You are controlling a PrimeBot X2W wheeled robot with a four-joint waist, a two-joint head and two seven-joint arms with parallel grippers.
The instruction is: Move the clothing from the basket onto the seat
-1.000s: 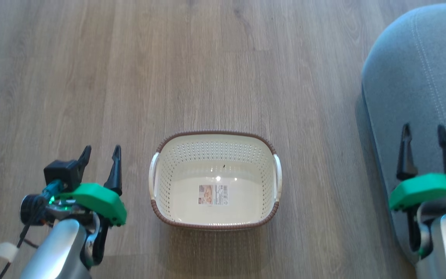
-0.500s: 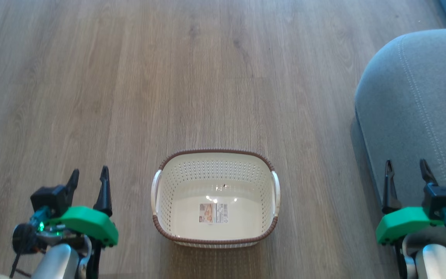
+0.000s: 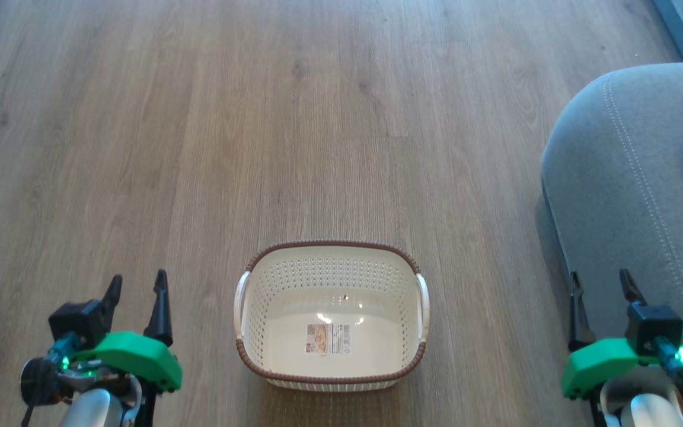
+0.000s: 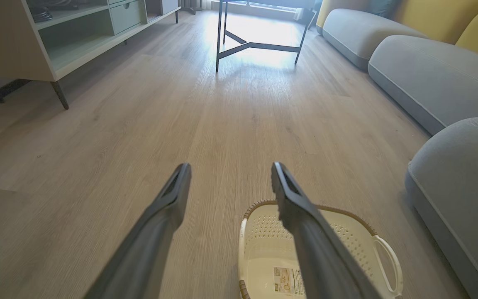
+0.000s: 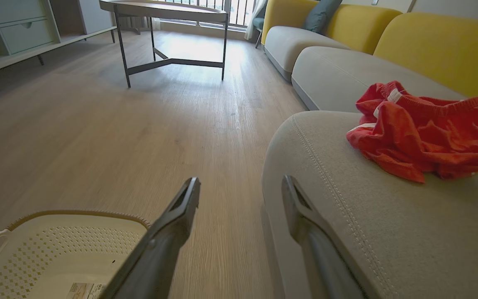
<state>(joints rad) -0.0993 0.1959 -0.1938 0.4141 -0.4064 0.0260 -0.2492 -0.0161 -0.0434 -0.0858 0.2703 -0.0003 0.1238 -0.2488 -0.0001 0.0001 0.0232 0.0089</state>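
1. While the basket (image 3: 329,268) stands on the wood floor (image 3: 318,118) between the two arms, its cream bottom lies bare, with a sticker label (image 3: 328,339) stuck at the middle.
2. The clothing (image 5: 425,133), a crumpled red heap with white trim, lies on the grey seat (image 5: 388,232), well apart from the basket and to the robot's right.
3. The left gripper (image 3: 139,277) hovers over the floor just left of the basket, fingers spread wide and pinching nothing.
4. The right gripper (image 3: 599,274) hangs by the seat's rounded corner, right of the basket, fingers likewise spread and empty.
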